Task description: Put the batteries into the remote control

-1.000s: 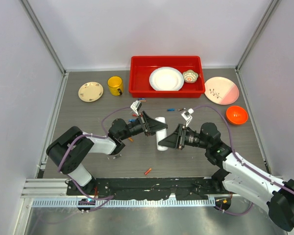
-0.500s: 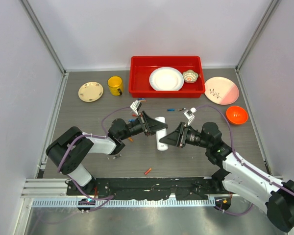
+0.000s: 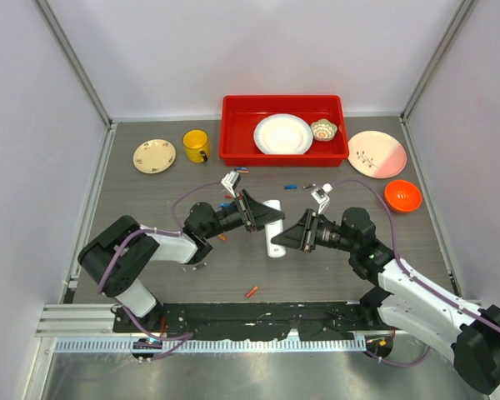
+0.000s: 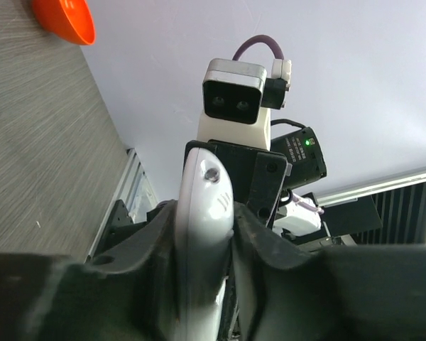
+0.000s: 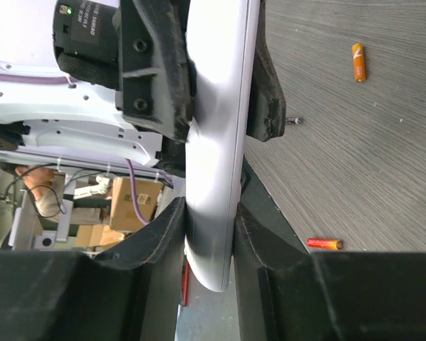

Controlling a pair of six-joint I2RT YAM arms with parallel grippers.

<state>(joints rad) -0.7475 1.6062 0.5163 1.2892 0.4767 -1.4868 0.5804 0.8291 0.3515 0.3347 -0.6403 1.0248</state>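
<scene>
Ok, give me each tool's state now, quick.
Left tool: closed on the remote control.
Right tool: closed on the same remote control's other end.

The remote control point(image 3: 272, 247) is boxed in: left gripper point(image 3: 265, 215) against its left, right gripper point(image 3: 283, 237) against its right. Behind it, loose batteries point(image 3: 292, 187) and the red tray point(image 3: 233, 133) narrow the way. In front of it the bench point(image 3: 317, 283) lies open, save one orange battery point(image 3: 251, 292).

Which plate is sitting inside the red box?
The plain white plate, beside a little patterned bowl in the red box. The flowery cream plate and the pink-and-white plate lie outside, on the table.
</scene>
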